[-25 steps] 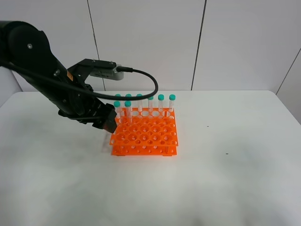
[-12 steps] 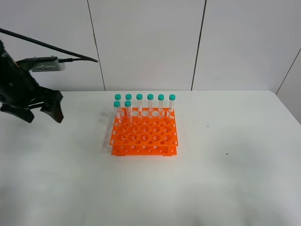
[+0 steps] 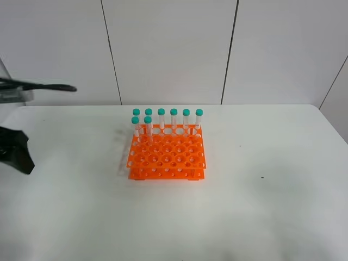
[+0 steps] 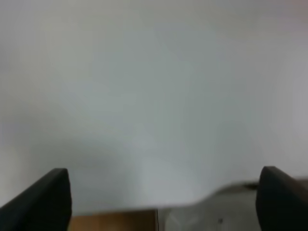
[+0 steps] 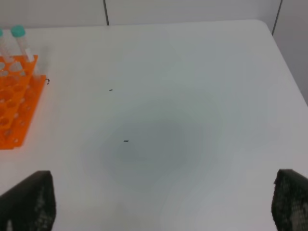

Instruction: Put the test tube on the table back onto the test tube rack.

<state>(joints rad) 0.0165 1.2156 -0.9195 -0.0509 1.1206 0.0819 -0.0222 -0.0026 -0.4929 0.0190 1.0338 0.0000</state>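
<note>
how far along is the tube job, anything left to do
It looks done: eight teal-capped tubes stand upright in the orange test tube rack, the two front ones included, and none lies on the table. Nothing is in hand: the left gripper is open and empty at the table's left edge. Nothing visible remains.

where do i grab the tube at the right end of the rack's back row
Probably by the teal cap or the neck just under it, coming straight down: the tube stands upright in the orange rack, only its top is clear, and a neighbour stands close beside it.
</note>
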